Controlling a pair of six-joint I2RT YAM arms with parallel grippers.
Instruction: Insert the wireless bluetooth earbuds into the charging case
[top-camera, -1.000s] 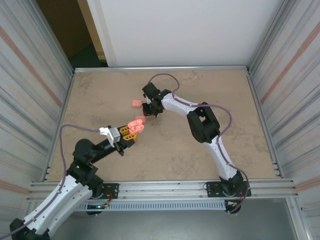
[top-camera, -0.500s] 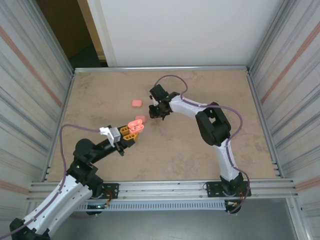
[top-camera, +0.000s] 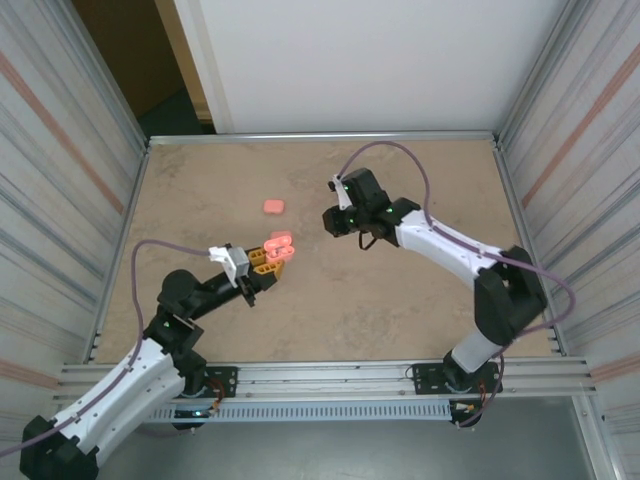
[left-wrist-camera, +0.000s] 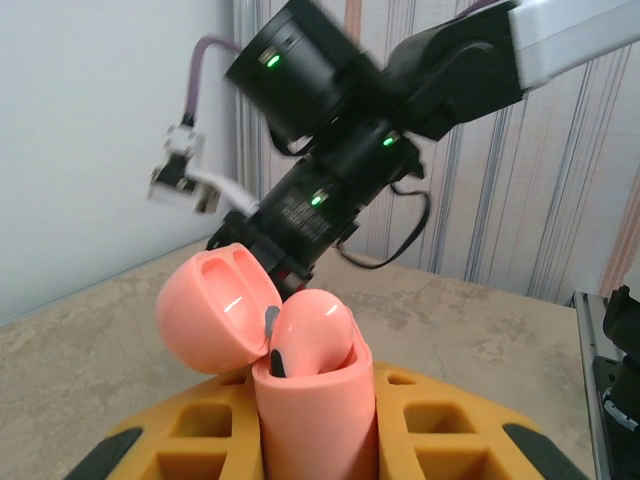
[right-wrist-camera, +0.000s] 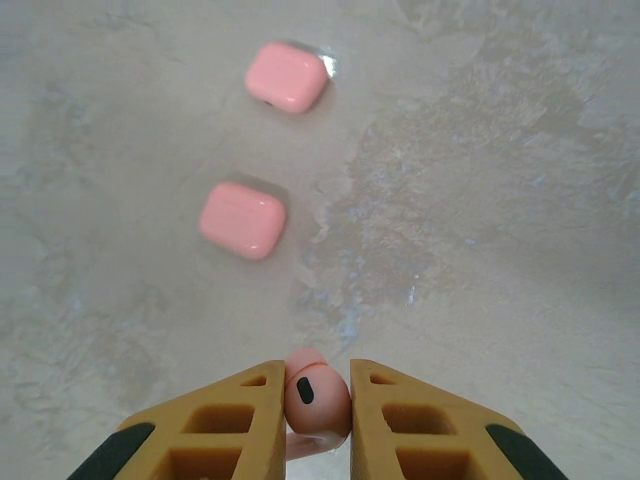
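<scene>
Left pincer (top-camera: 270, 260), near left, clamps the open case (left-wrist-camera: 312, 405), its lid (left-wrist-camera: 213, 312) tipped back and one earbud (left-wrist-camera: 314, 335) already seated. Right pincer (top-camera: 334, 222), just beyond and to the right, has swung away from the shut cases (right-wrist-camera: 242, 220) lying farther left on the table, pinching a second earbud (right-wrist-camera: 317, 398). Pickup looks done; next comes lining it up with the case's other slot.
</scene>
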